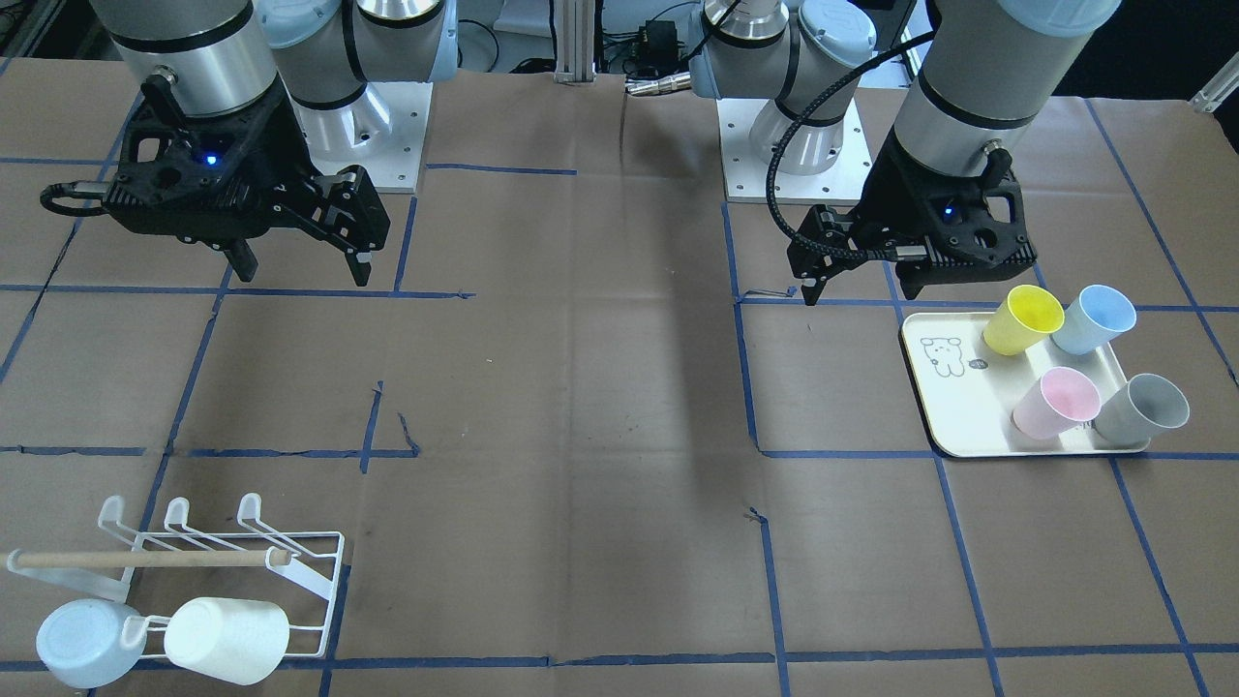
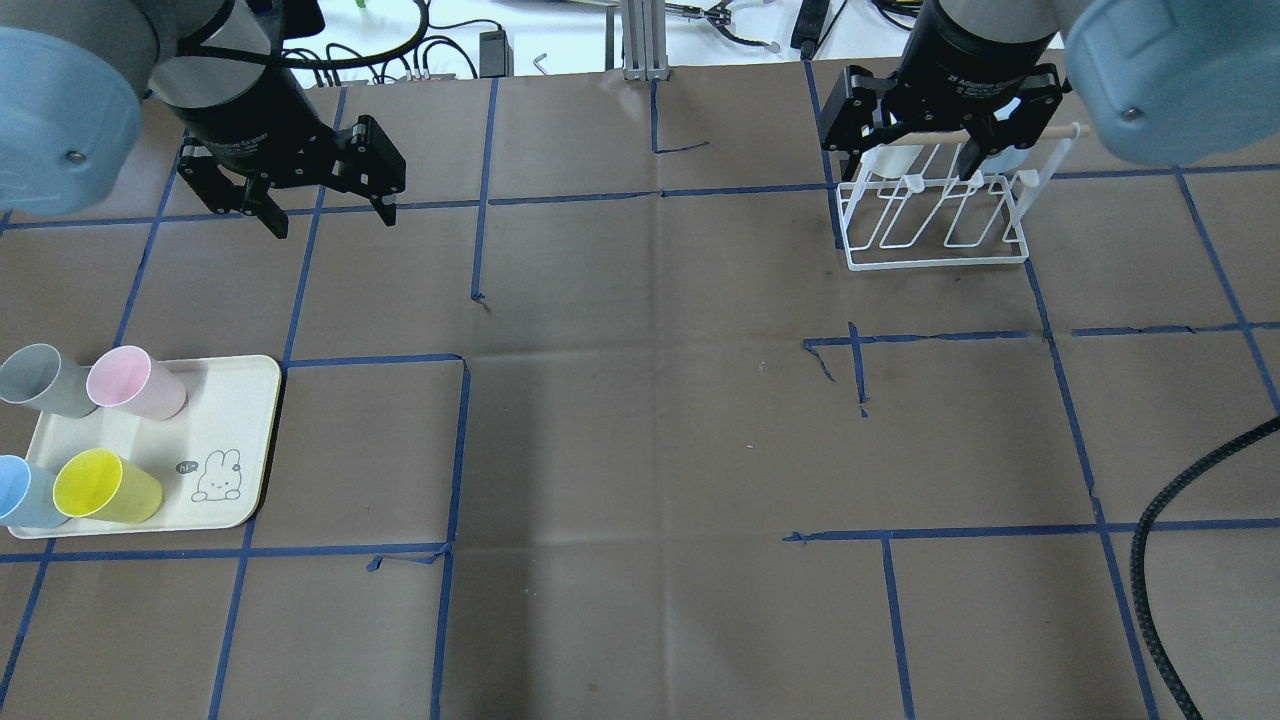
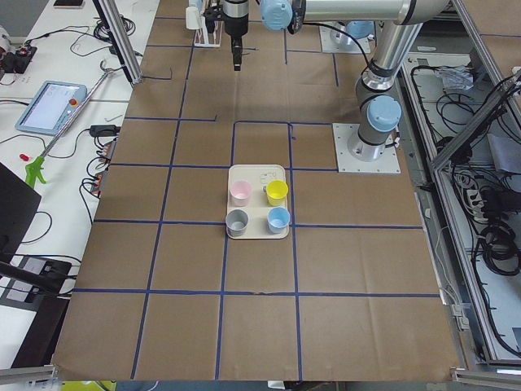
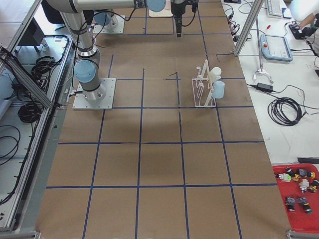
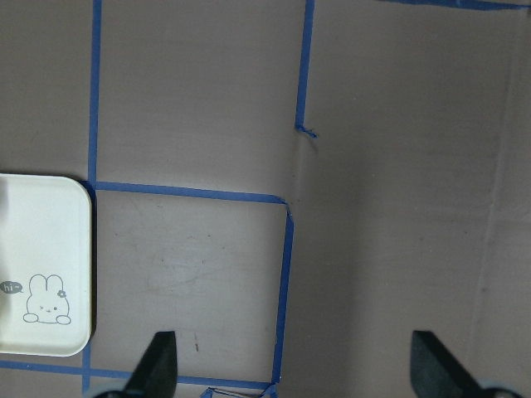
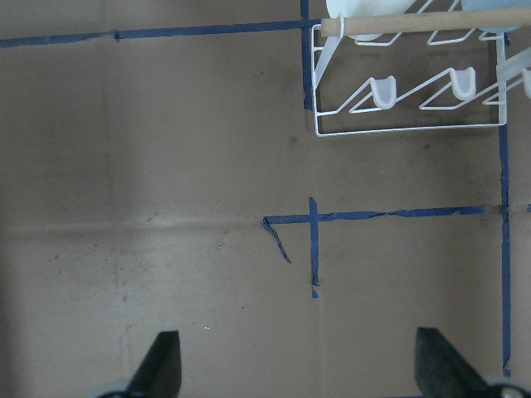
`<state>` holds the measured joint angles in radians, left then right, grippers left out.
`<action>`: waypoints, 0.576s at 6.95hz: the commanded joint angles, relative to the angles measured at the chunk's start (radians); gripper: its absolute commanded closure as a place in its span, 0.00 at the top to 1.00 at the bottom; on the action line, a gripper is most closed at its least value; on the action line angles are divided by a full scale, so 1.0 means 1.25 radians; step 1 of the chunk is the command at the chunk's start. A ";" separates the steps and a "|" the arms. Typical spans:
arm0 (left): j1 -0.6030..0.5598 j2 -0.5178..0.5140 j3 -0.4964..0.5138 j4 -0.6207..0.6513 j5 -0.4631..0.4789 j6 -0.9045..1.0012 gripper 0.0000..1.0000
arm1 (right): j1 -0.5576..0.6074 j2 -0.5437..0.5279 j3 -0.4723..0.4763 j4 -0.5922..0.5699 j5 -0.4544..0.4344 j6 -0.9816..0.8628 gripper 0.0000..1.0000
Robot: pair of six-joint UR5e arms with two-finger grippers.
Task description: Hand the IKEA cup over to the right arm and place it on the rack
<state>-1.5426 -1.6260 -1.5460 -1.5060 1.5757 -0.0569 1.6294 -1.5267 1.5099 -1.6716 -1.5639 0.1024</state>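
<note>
Four cups stand on a cream tray: yellow, light blue, pink and grey. My left gripper hovers open and empty just beyond the tray's edge facing the table's middle; in its wrist view its open fingers frame bare table beside the tray's corner. The white wire rack with its wooden dowel holds a pale blue cup and a white cup. My right gripper hangs open and empty, high above the table on the robot's side of the rack.
Brown paper with a blue tape grid covers the table. A black cable loops in at the overhead view's lower right. The two arm bases stand at the robot's edge. Bench tops with cables and a tablet lie past the table's far side.
</note>
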 commanded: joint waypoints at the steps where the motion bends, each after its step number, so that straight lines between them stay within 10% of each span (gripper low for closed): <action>1: 0.000 0.001 0.000 0.000 0.000 0.000 1.00 | 0.001 -0.018 0.015 0.014 -0.021 0.002 1.00; 4: -0.003 0.001 0.000 0.000 0.000 0.000 1.00 | 0.002 -0.088 0.079 0.013 -0.031 0.011 1.00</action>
<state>-1.5450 -1.6246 -1.5462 -1.5064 1.5754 -0.0568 1.6313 -1.5937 1.5701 -1.6529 -1.6010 0.1151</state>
